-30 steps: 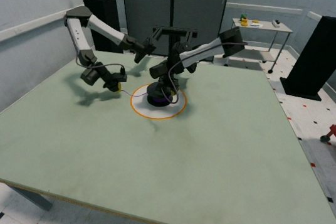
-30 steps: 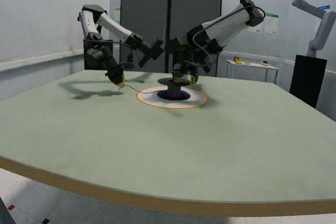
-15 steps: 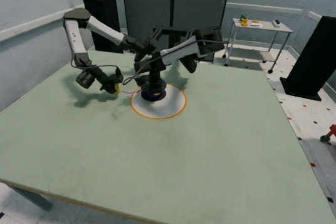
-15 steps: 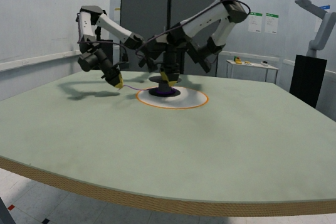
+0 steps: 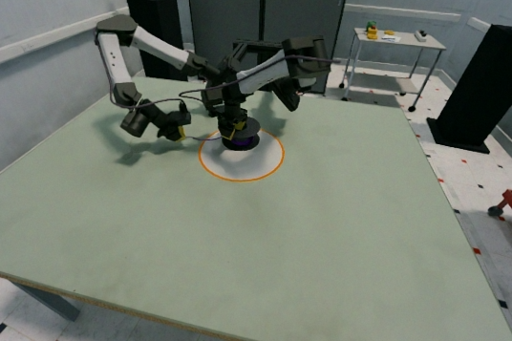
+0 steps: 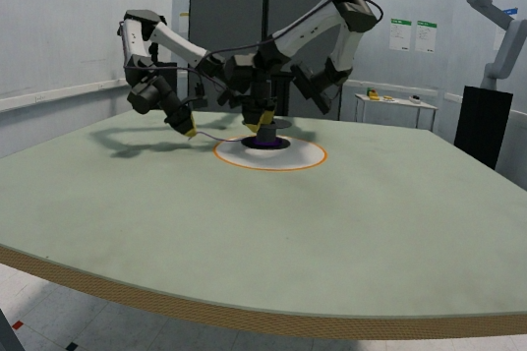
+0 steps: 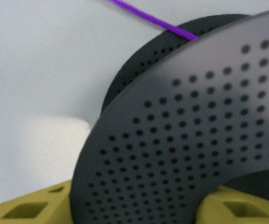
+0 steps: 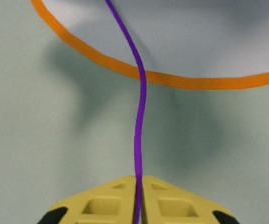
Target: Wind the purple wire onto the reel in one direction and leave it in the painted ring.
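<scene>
Black reel (image 5: 249,128) (image 6: 266,134) (image 7: 150,135), axis near upright, purple wire (image 5: 202,139) (image 6: 211,138) (image 7: 152,19) (image 8: 141,100) pointing toward right end effector (image 5: 182,134) (image 6: 192,134) (image 8: 138,184)
</scene>
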`<state>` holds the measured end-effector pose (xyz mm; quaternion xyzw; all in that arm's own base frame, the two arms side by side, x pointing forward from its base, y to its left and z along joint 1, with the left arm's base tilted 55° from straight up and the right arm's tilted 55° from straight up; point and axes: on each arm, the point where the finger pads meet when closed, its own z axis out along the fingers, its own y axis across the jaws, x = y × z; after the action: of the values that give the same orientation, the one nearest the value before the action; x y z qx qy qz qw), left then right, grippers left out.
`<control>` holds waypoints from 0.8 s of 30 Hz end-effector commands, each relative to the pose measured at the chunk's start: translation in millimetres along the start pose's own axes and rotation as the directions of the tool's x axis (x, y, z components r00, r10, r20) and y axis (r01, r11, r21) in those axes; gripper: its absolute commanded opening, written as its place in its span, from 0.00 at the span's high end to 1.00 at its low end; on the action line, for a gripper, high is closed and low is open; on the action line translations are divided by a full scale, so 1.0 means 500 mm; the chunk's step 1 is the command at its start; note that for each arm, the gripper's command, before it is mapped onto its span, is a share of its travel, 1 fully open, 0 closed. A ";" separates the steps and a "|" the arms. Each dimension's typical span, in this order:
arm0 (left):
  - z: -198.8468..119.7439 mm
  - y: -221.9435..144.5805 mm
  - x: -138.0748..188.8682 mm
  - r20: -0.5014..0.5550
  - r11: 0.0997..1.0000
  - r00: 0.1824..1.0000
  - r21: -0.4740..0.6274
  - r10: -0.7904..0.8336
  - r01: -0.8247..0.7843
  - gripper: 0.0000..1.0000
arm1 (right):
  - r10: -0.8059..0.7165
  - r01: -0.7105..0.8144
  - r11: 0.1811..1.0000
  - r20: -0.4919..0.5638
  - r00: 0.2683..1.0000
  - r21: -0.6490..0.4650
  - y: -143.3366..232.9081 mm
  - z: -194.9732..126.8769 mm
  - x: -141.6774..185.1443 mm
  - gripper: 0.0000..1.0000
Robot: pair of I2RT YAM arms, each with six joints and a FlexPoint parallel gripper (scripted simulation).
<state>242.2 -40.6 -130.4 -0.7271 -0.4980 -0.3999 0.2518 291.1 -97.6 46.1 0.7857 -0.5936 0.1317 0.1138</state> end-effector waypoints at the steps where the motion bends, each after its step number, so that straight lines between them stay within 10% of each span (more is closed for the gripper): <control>1: 0.001 -0.024 0.004 0.012 0.940 0.940 -0.006 0.342 -0.342 0.51 | -0.006 0.008 1.000 -0.062 0.998 0.025 -0.012 -0.020 0.017 1.00; 13: 0.001 -0.029 0.012 0.029 0.629 0.628 -0.009 0.777 -0.778 0.42 | 0.010 0.001 0.997 -0.132 0.991 0.082 -0.025 -0.030 0.027 1.00; 24: -0.007 -0.056 0.013 0.029 0.629 0.628 -0.009 0.777 -0.778 0.26 | -0.018 0.033 0.997 -0.189 0.982 0.076 -0.028 -0.024 0.018 1.00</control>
<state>212.8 -15.6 -127.5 -0.8671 -0.1459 -0.2379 0.4127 299.5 -99.3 52.3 0.7826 -0.5724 0.2013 0.1391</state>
